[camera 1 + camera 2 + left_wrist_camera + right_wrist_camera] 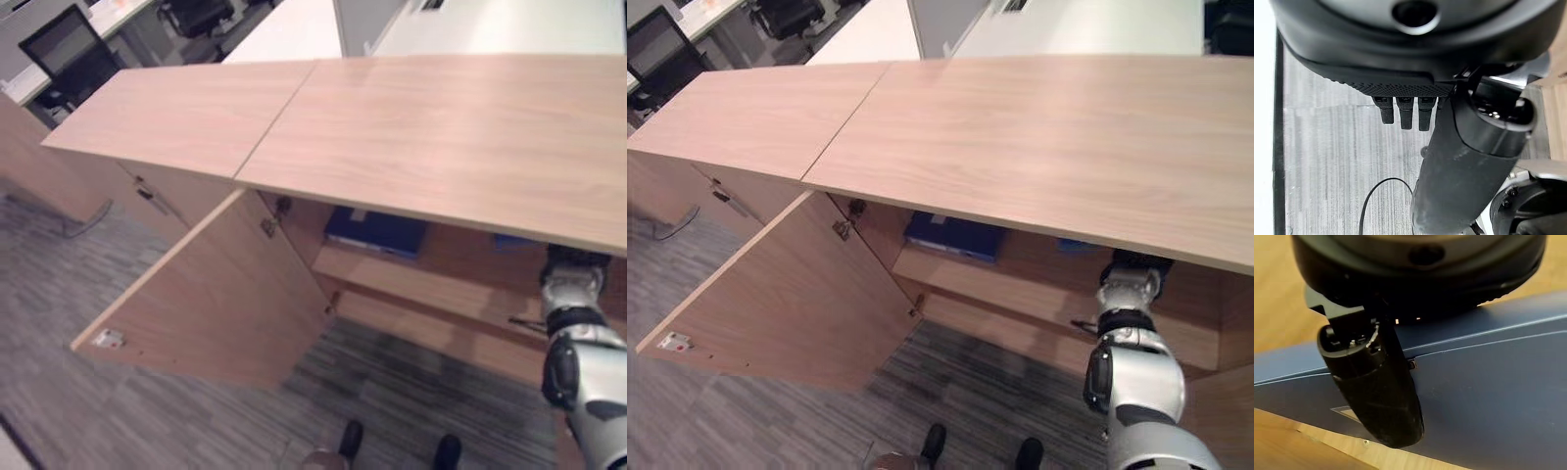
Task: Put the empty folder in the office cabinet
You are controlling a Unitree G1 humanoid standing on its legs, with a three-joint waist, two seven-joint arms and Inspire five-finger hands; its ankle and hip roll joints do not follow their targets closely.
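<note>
Checked office cabinet [441, 137]: long wooden top, left door [216, 304] swung wide open toward the near left, inside exposed. Saw wooden shelf [411, 274] inside, below the top. Traced right arm [1132, 362] up from the near right, then under the front edge of the cabinet top, into the open compartment on the right side. Lost right hand [1371, 382] under the top in the head views. Picked it up in the right wrist view: thumb laid across the flat face of the blue folder [1488, 382]. Found the folder held in the right hand inside the cabinet, above the light wood of the shelf, wood showing past its edges on both sides. Could not see the fingers. Spotted other blue folder [377, 233] further left on the same shelf, well apart from the arm, lying flat. Found left hand [1400, 58] low over grey carpet floor [1327, 161], fingers relaxed, holding nothing, clear of the cabinet. Noted black chair [69, 54] and white tabletops [294, 29] at the far side, behind the cabinet.
</note>
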